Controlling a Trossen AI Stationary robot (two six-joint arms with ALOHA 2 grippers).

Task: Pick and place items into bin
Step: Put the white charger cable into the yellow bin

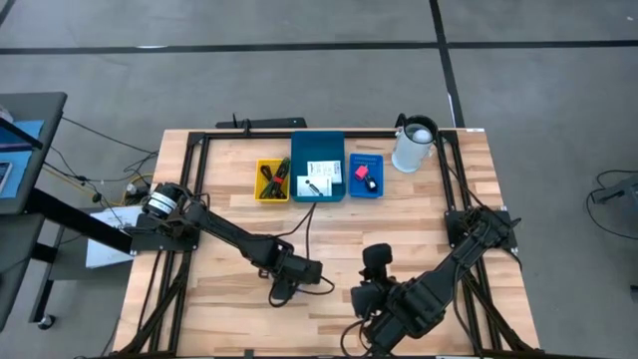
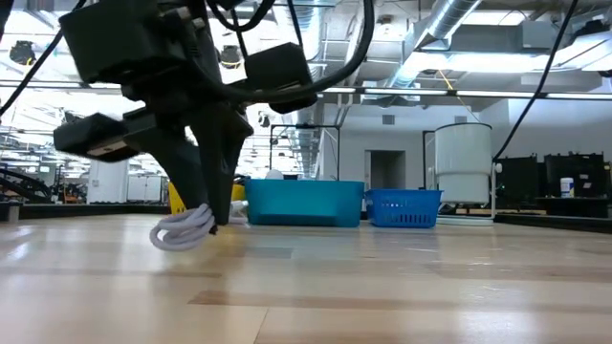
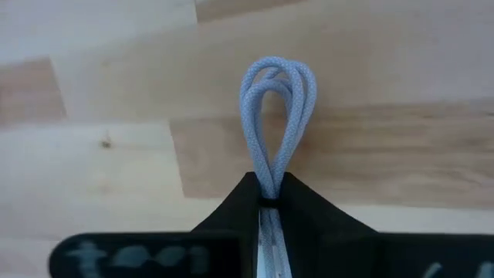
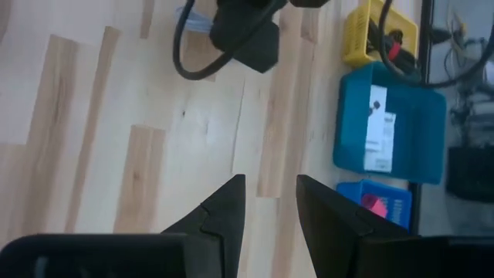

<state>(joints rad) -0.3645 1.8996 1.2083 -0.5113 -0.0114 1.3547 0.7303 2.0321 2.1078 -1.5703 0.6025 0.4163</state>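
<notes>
Left pincer [image 3: 268, 202] low on the wooden worktop [image 1: 329, 229], clamped on a looped white cord [image 3: 276, 116]; the loop sticks out past the fingertips and lies on the wood. Low view shows the same cord bundle [image 2: 184, 227] touching the worktop under the left pincer [image 2: 212, 215]. High view puts the left pincer [image 1: 283, 291] near the front middle of the worktop, well apart from the bins. Right pincer [image 4: 268, 202] hovers over bare wood near the front edge, fingers apart by a narrow gap, holding nothing; in the high view the right pincer [image 1: 376, 261] sits just right of the left arm's end. Along the back: yellow bin [image 1: 258, 180] with dark cables inside, teal bin [image 1: 319, 145] in the middle holding two white cards [image 1: 319, 176], small blue bin [image 1: 365, 160] with a pink-red piece [image 1: 361, 172] and a small black object [image 1: 370, 183]. White jug [image 1: 413, 146] stands right of the blue bin.
</notes>
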